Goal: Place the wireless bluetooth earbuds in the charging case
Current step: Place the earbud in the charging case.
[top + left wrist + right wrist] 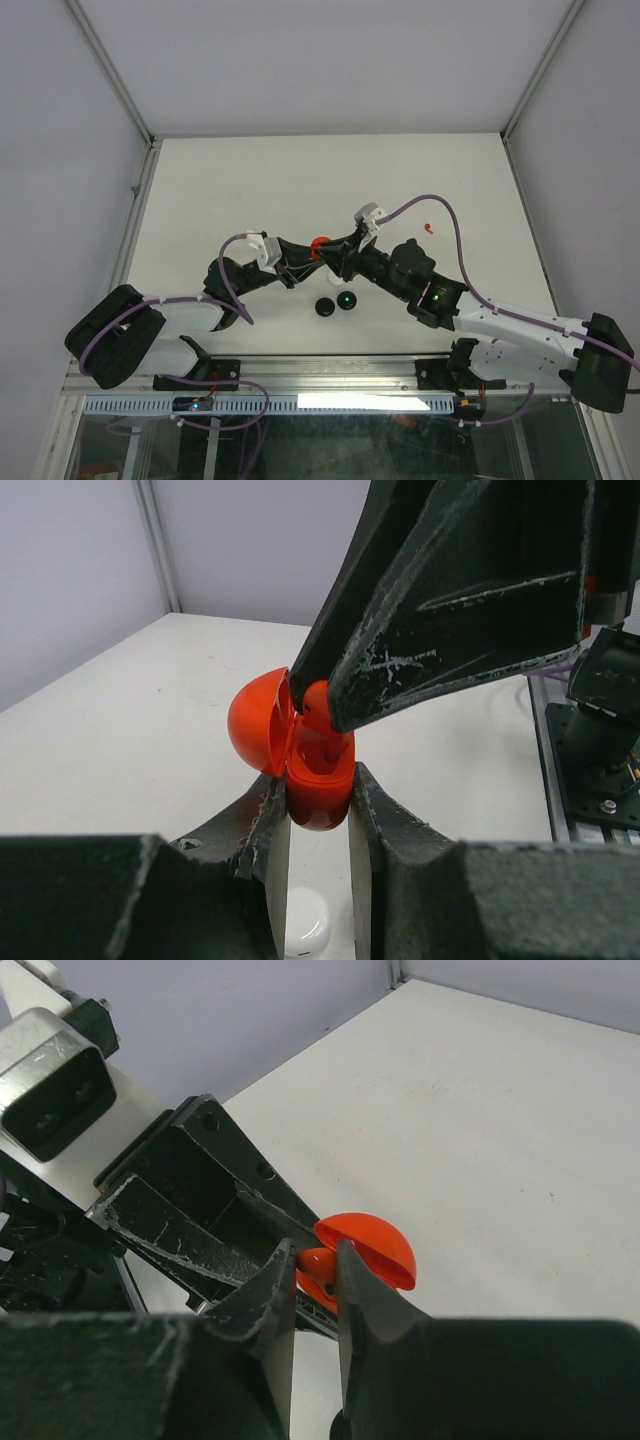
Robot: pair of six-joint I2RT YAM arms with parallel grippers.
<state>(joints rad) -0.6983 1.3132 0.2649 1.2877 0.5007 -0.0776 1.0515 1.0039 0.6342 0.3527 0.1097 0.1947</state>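
**A:** The left fingers (272, 825) are nearly closed, clamping the glossy red plastic charging case (320, 785) low on its body. Its domed lid (258, 725) is swung open. What worries you?

**B:** That's a low grip on a rounded shell. A push from above could tilt the case, or squirt it out from between those fingers.

**A:** And the right fingers (352, 1285)?

**B:** Pinched almost shut on a small red stemmed earbud (316, 1260), right at the case's open well. I can't tell whether it's seated. If the stem misses its socket, it could jam on the rim. It could also pop out on release and drop to the white surface (150, 700) below.

**A:** The lid?

**B:** Just beside the right fingers, so a nudge might fold it onto them. A second red earbud (428, 228) lies well apart, beyond the right fingers.
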